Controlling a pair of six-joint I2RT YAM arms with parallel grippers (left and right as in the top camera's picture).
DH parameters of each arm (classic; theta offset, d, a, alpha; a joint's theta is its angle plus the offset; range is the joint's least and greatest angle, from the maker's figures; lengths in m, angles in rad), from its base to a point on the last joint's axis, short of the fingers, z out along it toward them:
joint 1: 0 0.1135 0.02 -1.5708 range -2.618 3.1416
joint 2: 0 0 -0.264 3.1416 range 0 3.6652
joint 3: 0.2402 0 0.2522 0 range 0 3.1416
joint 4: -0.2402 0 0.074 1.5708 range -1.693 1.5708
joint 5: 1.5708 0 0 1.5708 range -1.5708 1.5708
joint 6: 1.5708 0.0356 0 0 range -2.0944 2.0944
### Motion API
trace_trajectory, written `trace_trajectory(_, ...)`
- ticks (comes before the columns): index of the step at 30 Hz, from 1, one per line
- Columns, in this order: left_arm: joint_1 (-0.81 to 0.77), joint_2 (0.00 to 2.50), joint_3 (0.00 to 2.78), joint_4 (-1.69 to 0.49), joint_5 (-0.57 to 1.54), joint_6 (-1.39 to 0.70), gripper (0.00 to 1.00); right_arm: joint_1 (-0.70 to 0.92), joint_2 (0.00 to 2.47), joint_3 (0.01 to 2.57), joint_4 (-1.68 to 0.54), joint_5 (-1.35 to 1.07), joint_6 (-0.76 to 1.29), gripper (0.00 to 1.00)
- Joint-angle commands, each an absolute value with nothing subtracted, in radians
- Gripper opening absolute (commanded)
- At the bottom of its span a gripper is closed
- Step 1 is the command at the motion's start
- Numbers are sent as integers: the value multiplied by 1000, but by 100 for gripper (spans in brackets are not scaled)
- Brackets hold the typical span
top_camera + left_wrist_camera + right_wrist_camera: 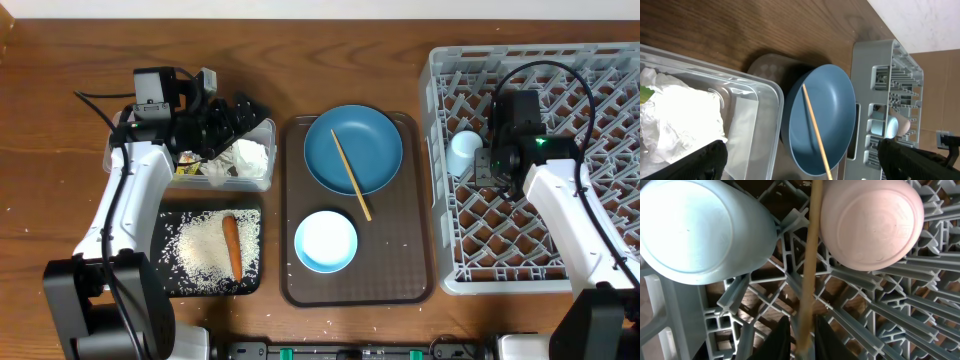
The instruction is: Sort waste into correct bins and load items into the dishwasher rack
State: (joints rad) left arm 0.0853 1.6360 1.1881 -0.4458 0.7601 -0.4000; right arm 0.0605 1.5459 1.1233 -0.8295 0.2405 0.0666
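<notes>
My right gripper (802, 335) hangs over the grey dishwasher rack (445, 250), its jaws slightly apart around a blurred wooden chopstick (810, 255) that stands loose between them. An upturned light-blue cup (695, 230) and a pink cup (870, 222) sit in the rack on either side. A second chopstick (350, 172) lies across the dark-blue plate (375, 145). The white-and-blue bowl (326, 241) sits in front of it. My left gripper (235, 120) is wide open over the clear tub (268, 150), which holds white tissue (250, 155). The black tray (165, 225) holds rice (200, 250) and a carrot (232, 245).
Plate and bowl rest on a brown serving tray (410, 260) between the bins and the rack. The left arm's cable runs down along the arm. In the left wrist view the plate (830, 110) lies just past the tub's wall (765, 115).
</notes>
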Motion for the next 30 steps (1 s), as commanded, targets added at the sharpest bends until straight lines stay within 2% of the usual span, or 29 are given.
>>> trace_trajectory(1,89,1633,1195,-448,773,-408,98,57,1547,1128,-830,258,62,16)
trace_trajectory(7,89,1633,1195,-448,773,-408,98,57,1547,1128,-831,258,62,11)
trace_trajectory(11,89,1633,1195,-448,773,-408,98,57,1547,1128,-830,259,62,15)
trace_trajectory(30,89,1633,1195,-448,773,-408,98,57,1547,1128,-792,178,164,17)
